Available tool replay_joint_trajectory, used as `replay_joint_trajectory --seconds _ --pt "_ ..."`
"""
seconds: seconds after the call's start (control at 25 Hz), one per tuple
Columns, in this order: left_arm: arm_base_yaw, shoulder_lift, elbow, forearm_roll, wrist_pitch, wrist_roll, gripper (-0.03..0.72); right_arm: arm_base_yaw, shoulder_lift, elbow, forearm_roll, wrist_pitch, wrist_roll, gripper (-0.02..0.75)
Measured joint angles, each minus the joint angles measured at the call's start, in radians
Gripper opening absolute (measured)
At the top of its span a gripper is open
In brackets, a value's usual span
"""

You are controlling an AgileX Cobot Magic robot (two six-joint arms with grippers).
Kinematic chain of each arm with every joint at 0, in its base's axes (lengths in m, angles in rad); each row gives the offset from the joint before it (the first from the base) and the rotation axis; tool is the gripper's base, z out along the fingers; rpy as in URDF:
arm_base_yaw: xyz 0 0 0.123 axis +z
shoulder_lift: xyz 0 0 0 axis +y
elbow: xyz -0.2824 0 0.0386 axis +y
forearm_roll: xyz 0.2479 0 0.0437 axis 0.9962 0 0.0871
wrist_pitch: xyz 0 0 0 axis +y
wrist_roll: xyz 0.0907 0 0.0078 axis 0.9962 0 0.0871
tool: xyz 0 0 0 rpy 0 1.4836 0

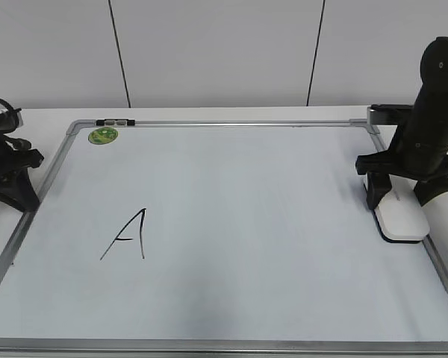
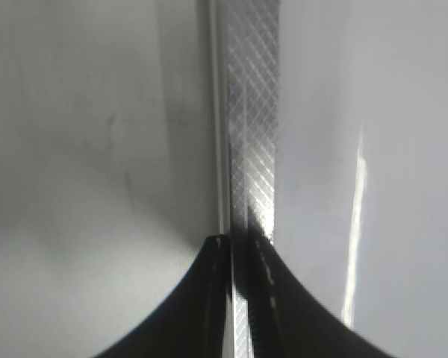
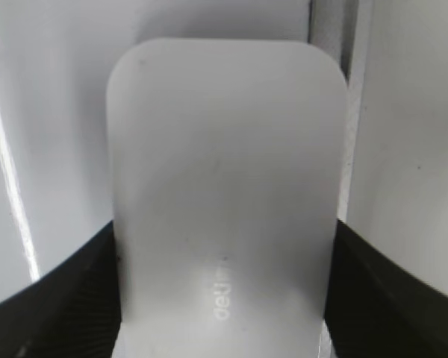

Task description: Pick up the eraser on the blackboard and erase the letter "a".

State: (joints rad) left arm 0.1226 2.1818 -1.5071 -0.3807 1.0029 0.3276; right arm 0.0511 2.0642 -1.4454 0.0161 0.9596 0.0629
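Observation:
The white eraser lies on the blackboard, a white board in a silver frame, against its right edge. My right gripper stands straight over it, one finger on each long side. In the right wrist view the eraser fills the space between the two dark fingers, which touch its sides; grey lettering shows on top. No lowercase "a" shows anywhere on the board. My left gripper rests off the board's left edge, shut and empty, over the frame strip.
A big capital "A" is drawn at the board's lower left. A round green sticker sits in the far left corner, and a small black-and-white clip sits on the top frame. A white wall stands behind the table.

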Motion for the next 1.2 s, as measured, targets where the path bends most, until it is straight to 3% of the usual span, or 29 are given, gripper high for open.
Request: replay_joint_trajectory --seconds 0.2,0.36,0.64,0.76,1.0,1.2 --pt "0.000 0.000 0.000 0.000 0.000 0.000 0.045 0.000 0.004 0.000 -0.001 -0.002 0.006 0.547" --pt "0.000 0.000 0.000 0.000 0.000 0.000 0.051 0.000 0.015 -0.011 -0.004 -0.005 0.008 0.613" --pt "0.000 0.000 0.000 -0.001 0.000 0.000 0.090 0.000 0.017 -0.149 -0.016 0.155 -0.023 0.625" --pt "0.000 0.000 -0.002 -0.001 -0.001 0.001 0.195 0.000 0.017 -0.201 -0.016 0.209 -0.041 0.625" --pt "0.000 -0.004 -0.058 -0.001 0.026 0.001 0.507 0.000 0.011 -0.220 -0.011 0.235 -0.063 0.613" --pt "0.000 -0.056 -0.170 0.006 0.178 -0.075 0.559 0.000 -0.073 -0.220 0.034 0.253 -0.099 0.597"
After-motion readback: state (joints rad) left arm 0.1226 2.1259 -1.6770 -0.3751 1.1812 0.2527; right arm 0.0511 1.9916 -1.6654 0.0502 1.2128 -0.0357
